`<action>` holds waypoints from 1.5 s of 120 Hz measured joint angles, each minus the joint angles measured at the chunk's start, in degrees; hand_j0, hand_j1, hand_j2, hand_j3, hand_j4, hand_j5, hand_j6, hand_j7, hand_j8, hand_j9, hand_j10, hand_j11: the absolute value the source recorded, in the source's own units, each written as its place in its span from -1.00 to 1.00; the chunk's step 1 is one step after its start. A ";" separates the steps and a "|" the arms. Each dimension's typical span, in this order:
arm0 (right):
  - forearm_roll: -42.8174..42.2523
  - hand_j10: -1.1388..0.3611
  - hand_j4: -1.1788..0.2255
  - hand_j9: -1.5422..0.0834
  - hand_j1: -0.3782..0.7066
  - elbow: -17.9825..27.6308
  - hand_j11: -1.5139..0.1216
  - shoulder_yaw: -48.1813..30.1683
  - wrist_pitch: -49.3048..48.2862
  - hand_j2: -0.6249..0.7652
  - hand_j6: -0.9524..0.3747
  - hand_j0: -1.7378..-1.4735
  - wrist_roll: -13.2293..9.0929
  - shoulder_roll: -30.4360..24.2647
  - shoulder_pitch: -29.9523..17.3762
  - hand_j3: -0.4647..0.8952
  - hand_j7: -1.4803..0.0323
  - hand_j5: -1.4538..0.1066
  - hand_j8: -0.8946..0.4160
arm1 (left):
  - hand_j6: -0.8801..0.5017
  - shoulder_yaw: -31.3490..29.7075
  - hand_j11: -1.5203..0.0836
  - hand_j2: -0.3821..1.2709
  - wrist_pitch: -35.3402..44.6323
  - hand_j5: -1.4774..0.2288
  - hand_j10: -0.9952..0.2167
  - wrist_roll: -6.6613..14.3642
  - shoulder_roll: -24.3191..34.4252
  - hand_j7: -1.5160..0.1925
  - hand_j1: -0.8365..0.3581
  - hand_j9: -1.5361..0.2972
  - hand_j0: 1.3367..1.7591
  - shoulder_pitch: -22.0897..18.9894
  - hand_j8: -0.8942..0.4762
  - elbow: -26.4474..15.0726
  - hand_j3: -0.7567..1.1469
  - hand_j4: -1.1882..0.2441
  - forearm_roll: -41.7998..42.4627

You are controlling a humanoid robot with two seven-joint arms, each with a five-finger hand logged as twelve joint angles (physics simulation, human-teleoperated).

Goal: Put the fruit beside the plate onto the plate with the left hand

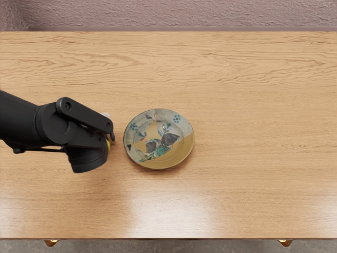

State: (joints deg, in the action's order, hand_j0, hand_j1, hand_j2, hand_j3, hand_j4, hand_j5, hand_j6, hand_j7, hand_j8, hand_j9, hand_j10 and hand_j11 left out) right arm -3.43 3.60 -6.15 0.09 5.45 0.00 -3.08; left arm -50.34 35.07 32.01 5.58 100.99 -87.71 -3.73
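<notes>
1. The left hand [87, 141] sits low over the fruit. Its bulk hides the grip, so I cannot tell whether it has closed on it.
2. A yellow sliver of the fruit [108, 143] shows at the hand's outer side, not yet on the plate.
3. Judged best: secure the hold, then lift above the rim before crossing.
4. The plate [185, 150] lies just beyond the fruit, and the table [237, 79] edges are well off.

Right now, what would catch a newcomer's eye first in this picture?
The black left hand, reaching in from the left edge, covers a fruit of which only a yellow sliver shows. Just right of it, near the middle of the wooden table, lies a painted plate with no fruit on it yet.
</notes>
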 joint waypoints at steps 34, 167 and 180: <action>0.00 0.47 0.62 0.84 -0.86 0.00 0.79 0.00 0.00 -0.11 0.38 -0.40 0.00 0.00 0.00 -0.32 0.89 0.80 0.31 | -0.61 -0.03 -0.38 -0.03 0.08 -0.34 -0.52 0.52 -0.04 -0.34 0.06 -0.39 0.47 -0.08 -0.48 -0.32 -0.21 -0.41 -0.14; 0.00 0.47 0.62 0.84 -0.86 0.00 0.79 0.00 0.00 -0.11 0.38 -0.40 0.01 0.00 0.00 -0.32 0.89 0.80 0.31 | -0.48 1.71 -0.25 0.37 -0.13 -0.37 -0.46 2.98 1.05 -0.30 -0.23 -0.32 0.51 16.98 -0.39 -9.84 -0.20 -0.29 2.00; 0.00 0.47 0.62 0.84 -0.86 0.00 0.79 0.00 0.00 -0.11 0.38 -0.40 0.00 0.00 0.00 -0.32 0.89 0.80 0.31 | -0.48 3.15 -0.25 0.33 -0.15 -0.37 -0.46 2.96 -0.81 -0.30 -0.22 -0.33 0.51 18.42 -0.39 -10.03 -0.20 -0.29 2.91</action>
State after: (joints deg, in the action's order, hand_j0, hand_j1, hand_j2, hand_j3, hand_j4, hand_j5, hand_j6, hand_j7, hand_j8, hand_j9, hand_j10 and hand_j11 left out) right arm -3.43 3.60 -6.15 0.09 5.45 0.00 -3.08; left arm -47.20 34.92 34.98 4.78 119.40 -97.74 -0.82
